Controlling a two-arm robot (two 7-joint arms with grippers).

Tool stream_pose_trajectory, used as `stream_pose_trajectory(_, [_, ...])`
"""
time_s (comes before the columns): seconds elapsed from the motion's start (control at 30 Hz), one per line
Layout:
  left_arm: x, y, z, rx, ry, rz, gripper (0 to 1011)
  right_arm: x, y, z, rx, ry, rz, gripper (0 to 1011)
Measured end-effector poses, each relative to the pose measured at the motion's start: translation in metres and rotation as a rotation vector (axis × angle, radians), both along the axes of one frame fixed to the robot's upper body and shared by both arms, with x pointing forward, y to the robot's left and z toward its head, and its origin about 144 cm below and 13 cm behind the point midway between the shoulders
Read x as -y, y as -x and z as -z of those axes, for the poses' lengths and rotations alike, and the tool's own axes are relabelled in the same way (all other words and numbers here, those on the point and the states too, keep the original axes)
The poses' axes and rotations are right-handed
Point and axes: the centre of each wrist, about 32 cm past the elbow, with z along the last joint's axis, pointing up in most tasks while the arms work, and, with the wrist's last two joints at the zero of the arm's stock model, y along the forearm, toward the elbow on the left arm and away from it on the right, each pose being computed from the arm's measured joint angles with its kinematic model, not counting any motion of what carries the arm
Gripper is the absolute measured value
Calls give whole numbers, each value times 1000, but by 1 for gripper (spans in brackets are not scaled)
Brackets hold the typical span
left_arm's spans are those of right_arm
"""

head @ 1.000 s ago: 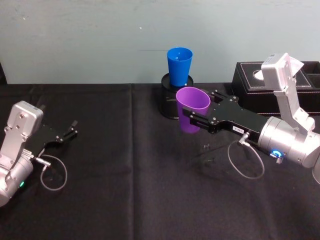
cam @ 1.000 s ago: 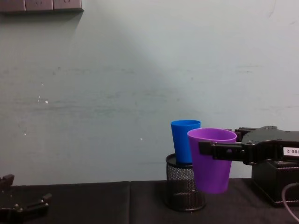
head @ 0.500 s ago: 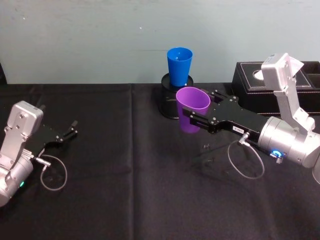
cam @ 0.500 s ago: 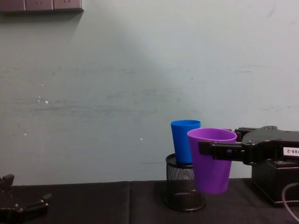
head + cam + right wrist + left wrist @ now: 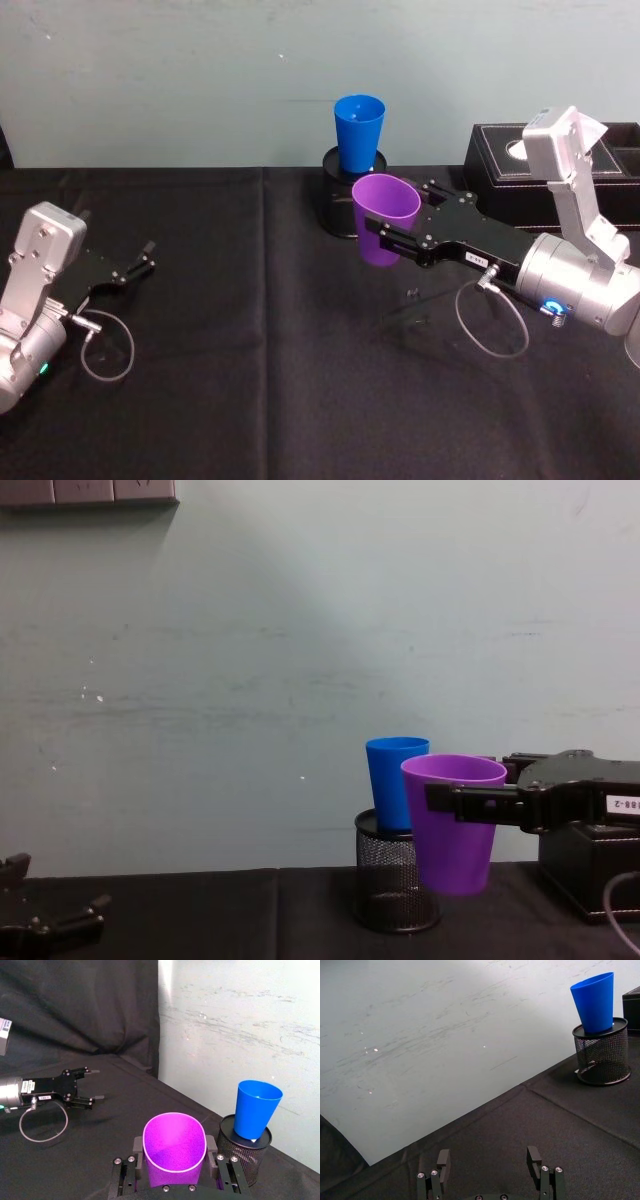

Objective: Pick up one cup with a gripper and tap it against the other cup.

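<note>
surface (image 5: 250, 380): black cloth over all of it, pale wall behind. Everything you need sits on the far right half.
right gripper (image 5: 395, 225): on your silver-grey arm with the blue ring light, reaching in from the right. Jaws clamped on the purple cup, one finger on each side just below the rim.
left gripper (image 5: 148, 256): parked low at the left edge of the surface, jaws wide with nothing between them. Well apart from both cups.
black box (image 5: 500, 165): far right at the back, behind your right arm.
pen holder (image 5: 600, 1055): black wire mesh, standing at the back, just left of the box.
purple cup (image 5: 452, 830): upright, mouth up, held clear of the surface. Sits in front of the pen holder, a little to its right.
blue cup (image 5: 359, 130): upright, base down on top of the upturned pen holder, rim well above the mesh.
gap: check your right wrist view, the two cups are close but not touching.
</note>
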Motion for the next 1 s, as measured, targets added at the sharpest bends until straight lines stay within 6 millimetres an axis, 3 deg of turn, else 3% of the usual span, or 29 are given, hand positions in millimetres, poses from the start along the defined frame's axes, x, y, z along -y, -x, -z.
stream_pose_trajectory(0.7, [0, 0, 0, 0, 0, 0, 1000, -1, -1, 1, -5, 1, 3, 719])
stream_pose_trajectory(1.0, [0, 0, 0, 0, 0, 0, 1000, -5, -11, 4, -34, -21, 45, 718])
